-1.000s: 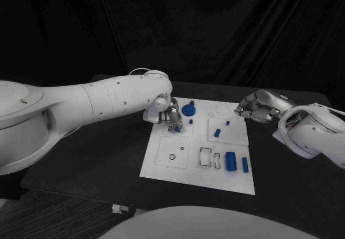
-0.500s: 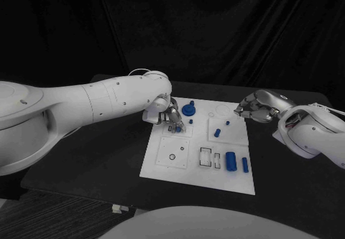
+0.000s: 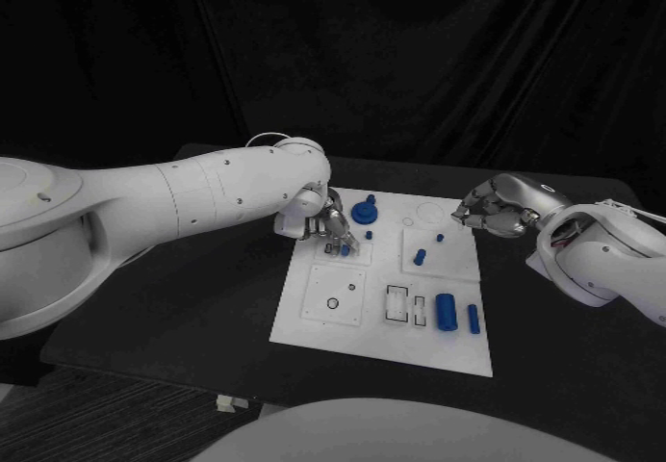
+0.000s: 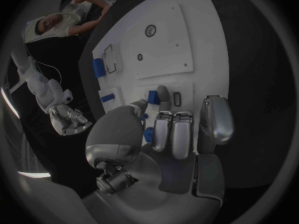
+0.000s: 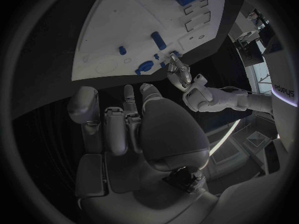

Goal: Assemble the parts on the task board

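Left hand (image 3: pixel 327 227) over the far-left part of the white task board (image 3: pixel 364 332), fingertips (image 4: pixel 163 92) close to a small blue part (image 4: pixel 153 96) at the board surface. Right hand (image 3: pixel 489 209), fingers curled on nothing, hovers above the board's far-right edge; larger blue cylinder (image 3: pixel 446 311) lies well apart from both.

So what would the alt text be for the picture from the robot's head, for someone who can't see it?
A white task board lies on a black table, and the robot's left hand reaches down over the board's far left part, fingertips close to a small blue part. Its right hand hovers beside the far right corner with curled fingers, and more blue parts, among them a large blue cylinder, lie across the board.
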Controlling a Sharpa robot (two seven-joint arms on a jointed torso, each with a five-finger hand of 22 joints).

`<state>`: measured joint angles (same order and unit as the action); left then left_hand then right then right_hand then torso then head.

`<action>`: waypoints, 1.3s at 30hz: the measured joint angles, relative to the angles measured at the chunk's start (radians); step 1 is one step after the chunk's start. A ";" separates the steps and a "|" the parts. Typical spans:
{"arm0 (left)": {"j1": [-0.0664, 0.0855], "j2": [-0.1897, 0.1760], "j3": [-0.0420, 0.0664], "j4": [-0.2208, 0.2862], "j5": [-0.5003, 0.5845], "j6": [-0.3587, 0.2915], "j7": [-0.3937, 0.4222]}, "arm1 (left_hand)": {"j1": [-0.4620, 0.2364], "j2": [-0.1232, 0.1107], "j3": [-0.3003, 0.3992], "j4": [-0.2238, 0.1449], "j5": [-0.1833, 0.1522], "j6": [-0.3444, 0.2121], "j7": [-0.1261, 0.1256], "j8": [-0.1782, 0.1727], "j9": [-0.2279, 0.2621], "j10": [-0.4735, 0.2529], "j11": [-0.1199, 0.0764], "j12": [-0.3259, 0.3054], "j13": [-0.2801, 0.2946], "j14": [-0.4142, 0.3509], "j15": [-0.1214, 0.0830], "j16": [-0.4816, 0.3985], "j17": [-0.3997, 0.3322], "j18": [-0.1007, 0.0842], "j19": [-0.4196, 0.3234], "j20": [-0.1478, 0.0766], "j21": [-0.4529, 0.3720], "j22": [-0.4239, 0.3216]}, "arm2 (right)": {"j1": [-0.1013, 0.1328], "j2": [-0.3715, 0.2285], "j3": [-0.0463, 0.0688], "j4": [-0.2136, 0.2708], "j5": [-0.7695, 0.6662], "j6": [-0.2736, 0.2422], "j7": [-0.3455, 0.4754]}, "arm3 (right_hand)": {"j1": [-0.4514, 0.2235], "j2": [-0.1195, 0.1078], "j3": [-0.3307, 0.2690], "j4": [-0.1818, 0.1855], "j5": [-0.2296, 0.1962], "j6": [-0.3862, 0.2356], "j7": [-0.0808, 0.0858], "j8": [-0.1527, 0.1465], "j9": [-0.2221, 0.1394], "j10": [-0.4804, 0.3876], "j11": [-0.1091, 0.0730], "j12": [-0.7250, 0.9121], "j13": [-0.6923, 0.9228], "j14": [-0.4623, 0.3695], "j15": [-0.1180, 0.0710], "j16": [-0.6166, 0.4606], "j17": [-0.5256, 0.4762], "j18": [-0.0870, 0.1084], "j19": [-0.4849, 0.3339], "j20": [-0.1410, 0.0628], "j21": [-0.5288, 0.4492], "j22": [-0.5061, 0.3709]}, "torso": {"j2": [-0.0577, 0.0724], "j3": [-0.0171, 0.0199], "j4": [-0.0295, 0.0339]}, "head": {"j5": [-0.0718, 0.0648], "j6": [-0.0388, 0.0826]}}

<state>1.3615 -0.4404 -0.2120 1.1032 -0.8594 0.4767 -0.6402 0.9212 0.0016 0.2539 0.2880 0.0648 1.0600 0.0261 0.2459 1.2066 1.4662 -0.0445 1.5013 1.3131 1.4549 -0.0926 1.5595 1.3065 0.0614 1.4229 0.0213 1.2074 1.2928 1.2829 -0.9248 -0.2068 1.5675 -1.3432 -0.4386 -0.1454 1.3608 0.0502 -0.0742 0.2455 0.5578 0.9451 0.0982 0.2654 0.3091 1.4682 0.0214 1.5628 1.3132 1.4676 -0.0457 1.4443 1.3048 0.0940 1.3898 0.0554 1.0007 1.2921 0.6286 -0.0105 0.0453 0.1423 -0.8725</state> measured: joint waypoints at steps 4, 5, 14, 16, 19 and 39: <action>0.000 -0.003 0.000 0.003 -0.006 -0.009 0.002 | -0.028 -0.004 -0.022 -0.006 0.000 0.007 -0.007 0.015 0.014 0.000 0.000 0.000 0.000 0.000 0.000 0.000 0.000 0.000 0.000 0.000 0.000 0.000 | 0.000 0.000 0.000 0.000 0.000 0.000 0.000 | 0.000 0.000 0.000 0.000 0.000 0.000 0.000 0.000 0.000 0.000 0.000 0.000 0.000 0.000 0.000 0.000 0.000 0.000 0.000 0.000 0.000 0.000 | 0.000 0.0001 -0.0001 | 0.000 0.000; 0.000 -0.005 0.000 0.006 -0.007 -0.013 0.003 | -0.028 -0.004 -0.046 -0.004 -0.007 0.007 -0.007 0.016 0.020 0.000 0.000 0.000 0.000 0.000 0.000 0.000 0.000 0.000 0.000 0.000 0.000 0.000 | 0.000 0.000 0.000 0.000 0.000 0.000 0.000 | 0.000 0.000 0.000 0.000 0.000 0.000 0.000 0.000 0.000 0.000 0.000 0.000 0.000 0.000 0.000 0.000 0.000 0.000 0.000 0.000 0.000 0.000 | 0.000 0.0001 -0.0001 | 0.000 0.000; 0.000 -0.059 0.000 0.083 -0.015 -0.122 0.053 | -0.041 -0.017 -0.142 -0.004 -0.007 0.018 -0.018 0.081 0.077 -0.005 -0.006 0.001 0.000 0.005 -0.006 0.001 0.000 0.000 0.013 -0.013 0.019 0.000 | -0.001 -0.007 0.000 0.001 0.000 0.000 0.000 | 0.000 0.000 0.000 0.000 0.000 0.000 0.000 0.000 0.000 0.000 0.000 0.000 0.000 0.000 0.000 0.000 0.000 0.000 0.000 0.000 0.000 0.000 | 0.000 0.0000 -0.0001 | -0.005 0.000; 0.000 -0.073 0.000 0.104 -0.016 -0.153 0.070 | -0.041 -0.017 -0.142 -0.004 -0.007 0.017 -0.018 0.089 0.077 -0.005 -0.006 0.001 0.000 0.010 -0.011 0.001 0.000 0.000 0.015 -0.015 0.019 0.000 | -0.001 -0.009 0.000 0.001 0.000 0.000 -0.001 | 0.000 0.000 0.000 0.000 0.000 0.000 0.000 0.000 0.000 0.000 0.000 0.000 0.000 0.000 0.000 0.000 0.000 0.000 0.000 0.000 0.000 0.000 | 0.000 0.0000 -0.0001 | -0.006 0.000; 0.002 -0.105 0.000 0.153 -0.019 -0.226 0.114 | -0.041 -0.017 -0.142 -0.004 -0.007 0.007 -0.027 0.097 0.077 -0.005 -0.006 0.001 0.000 0.010 -0.011 0.001 0.000 0.000 0.018 -0.018 0.024 0.000 | -0.001 -0.012 0.000 0.001 0.000 0.000 -0.001 | 0.000 0.000 0.000 0.000 0.000 0.000 0.000 0.000 0.000 0.000 0.000 0.000 0.000 0.000 0.000 0.000 0.000 0.000 0.000 0.000 0.000 0.000 | 0.000 0.0000 -0.0001 | -0.008 0.000; -0.031 -0.353 -0.001 0.458 -0.342 -0.722 0.353 | 0.201 -0.002 -0.218 -0.028 0.096 -0.237 0.026 0.096 0.077 0.000 0.018 0.001 0.000 0.004 0.007 0.001 0.000 0.000 0.022 0.007 0.024 0.000 | -0.006 -0.035 0.000 0.015 0.000 -0.004 0.000 | 0.000 0.000 0.000 0.000 0.000 0.000 0.000 0.000 0.000 0.000 0.000 0.000 0.000 0.000 0.000 0.000 0.000 0.000 0.000 0.000 0.000 0.000 | -0.003 0.0019 0.0002 | -0.016 0.000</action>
<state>1.3301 -0.7938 -0.2129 1.5616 -1.2013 -0.2451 -0.2876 1.1219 -0.0002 0.0360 0.2604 0.1606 0.8235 0.0520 0.3418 1.2840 1.4666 -0.0264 1.5027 1.3131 1.4585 -0.0851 1.5605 1.3065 0.0613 1.4446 0.0285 1.2317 1.2928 1.2772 -0.9601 -0.2066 1.5821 -1.3431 -0.4429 -0.1456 1.3608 0.0501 -0.0742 0.2455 0.5578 0.9451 0.0982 0.2654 0.3095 1.4682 0.0214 1.5629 1.3134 1.4675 -0.0457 1.4443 1.3048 0.0941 1.3898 0.0554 1.0007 1.2921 0.6253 -0.0086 0.0455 0.1265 -0.8725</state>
